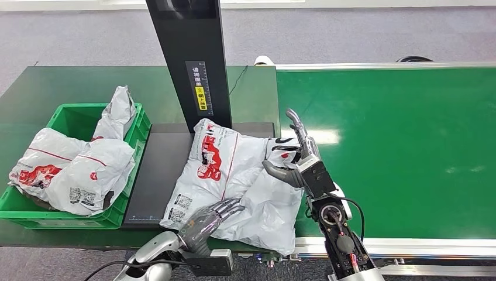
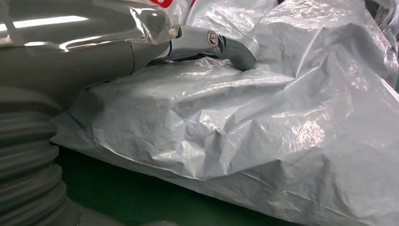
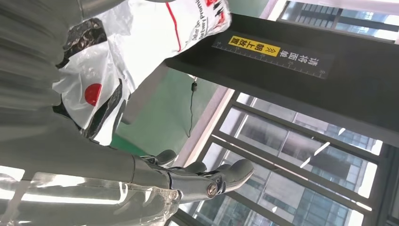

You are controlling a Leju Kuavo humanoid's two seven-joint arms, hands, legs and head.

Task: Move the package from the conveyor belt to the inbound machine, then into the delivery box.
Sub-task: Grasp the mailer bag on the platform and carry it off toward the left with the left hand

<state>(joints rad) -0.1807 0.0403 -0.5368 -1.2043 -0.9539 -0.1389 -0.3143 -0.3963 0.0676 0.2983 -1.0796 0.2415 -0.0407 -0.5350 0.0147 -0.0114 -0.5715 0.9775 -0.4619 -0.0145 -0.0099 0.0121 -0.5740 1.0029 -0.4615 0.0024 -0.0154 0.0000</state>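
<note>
on the green table, a green bin [image 1: 131, 126] holds grey packages [image 1: 70, 167]; both hands' grip unclear.

Left hand [image 2: 141, 44] enters from upper left of frame: grey ribbed cover at lower left, smooth grey shell with clear glossy cover above. Thick grey finger [image 2: 221, 44] reaches toward upper centre, tip pressed into package [image 2: 244, 136]. Package is crinkled grey-white plastic bag, spread across centre and right of frame, red print at top edge. Green surface [image 2: 141, 197] along bottom, under bag's edge.
</note>
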